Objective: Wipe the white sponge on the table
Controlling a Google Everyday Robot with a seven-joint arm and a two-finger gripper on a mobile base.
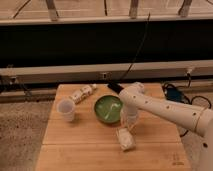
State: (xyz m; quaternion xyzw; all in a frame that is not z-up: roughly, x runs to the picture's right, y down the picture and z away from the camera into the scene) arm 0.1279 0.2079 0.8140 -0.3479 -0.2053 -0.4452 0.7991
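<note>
The white sponge (pixel 125 140) is held in my gripper over the light-brown wooden table (pixel 80 150), just in front of the green bowl (pixel 108 109). My gripper (pixel 128 124) points down at the end of the white arm (pixel 165 107), which reaches in from the right. It holds the far end of the sponge. The arm's wrist partly covers the bowl's right rim.
A translucent white cup (pixel 65 110) stands left of the bowl. A white tube with dark markings (pixel 82 93) lies at the table's back. Cables and a blue object (pixel 172 92) lie on the floor at the right. A dark wall runs behind the table.
</note>
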